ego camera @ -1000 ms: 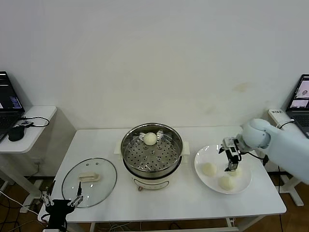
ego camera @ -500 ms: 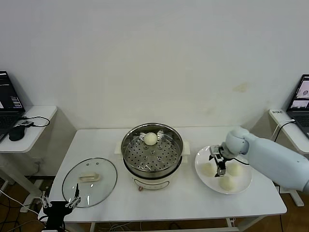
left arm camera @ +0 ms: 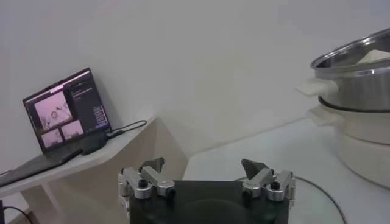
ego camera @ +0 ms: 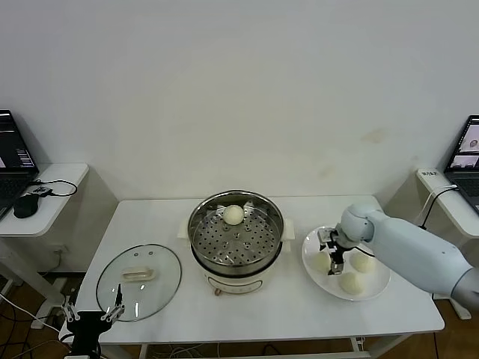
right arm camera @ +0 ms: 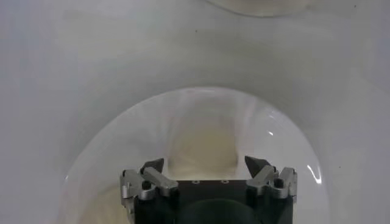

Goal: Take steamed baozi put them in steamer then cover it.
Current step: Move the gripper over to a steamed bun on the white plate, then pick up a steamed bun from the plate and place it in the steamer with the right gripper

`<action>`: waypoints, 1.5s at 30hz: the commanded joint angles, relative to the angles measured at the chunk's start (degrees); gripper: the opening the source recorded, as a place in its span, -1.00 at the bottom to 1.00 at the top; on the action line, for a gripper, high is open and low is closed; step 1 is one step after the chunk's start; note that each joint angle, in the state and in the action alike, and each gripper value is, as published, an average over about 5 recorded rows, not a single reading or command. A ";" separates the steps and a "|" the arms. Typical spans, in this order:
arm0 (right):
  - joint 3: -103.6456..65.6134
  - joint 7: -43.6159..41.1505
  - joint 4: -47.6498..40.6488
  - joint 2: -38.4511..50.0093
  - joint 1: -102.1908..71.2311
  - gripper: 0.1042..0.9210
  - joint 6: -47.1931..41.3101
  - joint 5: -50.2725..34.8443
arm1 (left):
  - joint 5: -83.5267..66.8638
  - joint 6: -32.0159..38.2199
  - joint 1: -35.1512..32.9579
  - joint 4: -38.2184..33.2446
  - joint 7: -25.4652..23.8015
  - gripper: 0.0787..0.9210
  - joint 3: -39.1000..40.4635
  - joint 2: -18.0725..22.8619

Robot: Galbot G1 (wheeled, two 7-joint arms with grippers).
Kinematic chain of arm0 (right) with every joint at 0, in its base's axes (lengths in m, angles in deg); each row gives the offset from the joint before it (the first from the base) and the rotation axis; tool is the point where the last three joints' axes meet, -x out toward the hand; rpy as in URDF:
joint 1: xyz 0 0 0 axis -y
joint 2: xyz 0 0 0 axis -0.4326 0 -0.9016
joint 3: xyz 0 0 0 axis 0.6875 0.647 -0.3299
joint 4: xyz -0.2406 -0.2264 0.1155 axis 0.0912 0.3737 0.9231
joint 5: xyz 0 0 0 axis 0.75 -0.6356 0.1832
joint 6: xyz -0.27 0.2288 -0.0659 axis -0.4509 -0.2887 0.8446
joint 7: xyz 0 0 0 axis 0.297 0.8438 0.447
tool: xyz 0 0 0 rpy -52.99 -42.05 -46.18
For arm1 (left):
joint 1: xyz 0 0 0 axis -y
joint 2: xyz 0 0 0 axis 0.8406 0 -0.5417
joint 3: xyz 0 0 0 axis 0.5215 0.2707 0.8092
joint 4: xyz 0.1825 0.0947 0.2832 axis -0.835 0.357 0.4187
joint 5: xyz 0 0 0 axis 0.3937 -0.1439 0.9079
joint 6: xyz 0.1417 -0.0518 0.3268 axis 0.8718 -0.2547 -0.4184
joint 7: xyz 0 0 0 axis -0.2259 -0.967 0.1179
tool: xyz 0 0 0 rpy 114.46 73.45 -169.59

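1. A white table (ego camera: 292, 307) stands against a plain white wall (ego camera: 239, 90); the steamer (ego camera: 236, 239) sits at its centre on a white base.
2. One bun (ego camera: 233, 215) lies on the perforated tray at the steamer's 12 o'clock edge.
3. At 3 o'clock from the steamer, just beside it, is a white plate (ego camera: 378, 288) with three more buns (ego camera: 350, 283).
4. The right gripper (ego camera: 330, 250) is low over the plate's 9 o'clock side, its jaws spread wide on either side of the bun nearest the steamer (right arm camera: 201, 149), not closed on it. The right wrist view shows that bun just ahead of the fingertips (right arm camera: 152, 165).
5. At 9 o'clock from the steamer, well apart, the glass lid (ego camera: 139, 282) lies flat on the table, its cream handle (ego camera: 138, 274) facing up.
6. The left gripper (ego camera: 93, 313) is parked at the table's front edge, at the lid's 7 o'clock, jaws wide and empty. Its wrist view shows the steamer (left arm camera: 359, 103) from the side.
7. A small side table (ego camera: 63, 187) at far left carries a laptop (ego camera: 13, 153) and a mouse (ego camera: 25, 206). A second laptop (ego camera: 468, 157) stands at far right.
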 commanded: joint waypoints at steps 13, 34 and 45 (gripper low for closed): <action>1.94 -0.56 4.19 3.78 7.04 -0.03 0.11 -3.64 | 0.08 0.03 -0.40 -0.66 0.13 0.77 -0.13 0.10; 26.54 5.30 15.76 -6.59 46.85 -0.01 -10.74 -35.61 | -0.19 -0.19 0.45 -1.94 0.01 0.77 1.04 -1.09; 24.79 11.57 4.93 -27.14 36.22 0.05 -14.86 -40.49 | -1.18 -0.23 1.95 -0.31 0.27 0.77 -0.62 -1.00</action>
